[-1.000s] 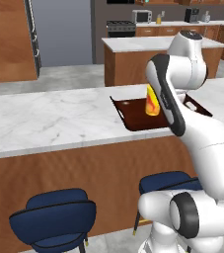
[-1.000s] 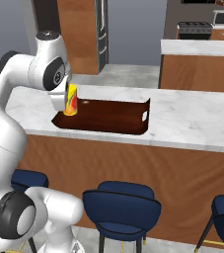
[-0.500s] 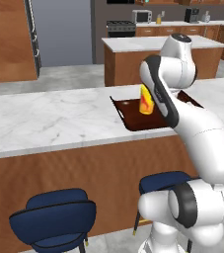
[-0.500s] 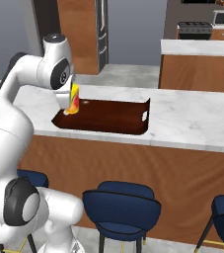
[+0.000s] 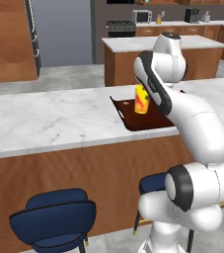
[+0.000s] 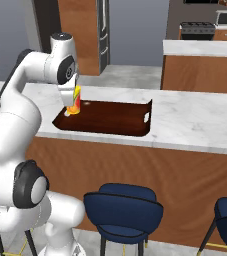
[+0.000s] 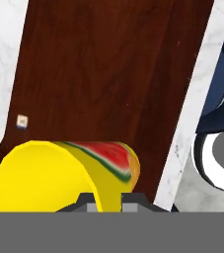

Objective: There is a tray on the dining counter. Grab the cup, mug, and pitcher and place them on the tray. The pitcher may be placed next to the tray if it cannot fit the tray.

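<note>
Yellow cup point(image 5: 142, 99) sits pinched in the tool point(image 7: 103, 200), mid-frame in the left base view, hanging over the tray's point(image 6: 116, 119) near end. Held upright, apparently ready to lower onto the wood on the worktop point(image 5: 49, 118).

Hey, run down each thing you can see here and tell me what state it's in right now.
cup: upright, gripped, over the tray's end.
gripper: shut on the cup's rim.
tray: flat on the dining counter, bare but for a small pale item.
stools: tucked under the counter edge.
</note>
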Robot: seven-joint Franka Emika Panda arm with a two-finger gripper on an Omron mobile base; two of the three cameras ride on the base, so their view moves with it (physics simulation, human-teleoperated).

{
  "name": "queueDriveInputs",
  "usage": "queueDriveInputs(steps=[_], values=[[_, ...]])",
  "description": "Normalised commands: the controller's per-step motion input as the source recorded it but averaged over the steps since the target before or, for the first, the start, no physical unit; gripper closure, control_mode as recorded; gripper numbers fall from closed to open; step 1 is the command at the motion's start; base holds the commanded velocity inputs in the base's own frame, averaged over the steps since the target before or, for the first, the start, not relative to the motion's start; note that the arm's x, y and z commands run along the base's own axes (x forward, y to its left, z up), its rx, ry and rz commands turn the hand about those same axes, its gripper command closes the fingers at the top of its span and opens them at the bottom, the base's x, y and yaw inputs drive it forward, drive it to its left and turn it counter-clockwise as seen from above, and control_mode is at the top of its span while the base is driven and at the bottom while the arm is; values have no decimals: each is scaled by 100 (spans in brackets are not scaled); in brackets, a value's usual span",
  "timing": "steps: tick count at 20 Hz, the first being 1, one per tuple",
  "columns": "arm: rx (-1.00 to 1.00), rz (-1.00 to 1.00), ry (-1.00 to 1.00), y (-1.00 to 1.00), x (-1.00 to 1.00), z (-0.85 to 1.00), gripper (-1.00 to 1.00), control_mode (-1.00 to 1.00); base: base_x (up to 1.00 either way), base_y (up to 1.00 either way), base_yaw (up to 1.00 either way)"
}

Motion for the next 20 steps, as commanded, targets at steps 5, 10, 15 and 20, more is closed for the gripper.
queueDriveInputs(steps=[5,10,15,20], values=[[0,3,0,1,34,-35,100,-100,0,0,0],[0,3,0,0,28,-25,100,-100,0,0,0],[-2,1,0,5,26,-7,100,-100,0,0,0],[-4,1,0,9,21,-6,100,-100,0,0,0]])
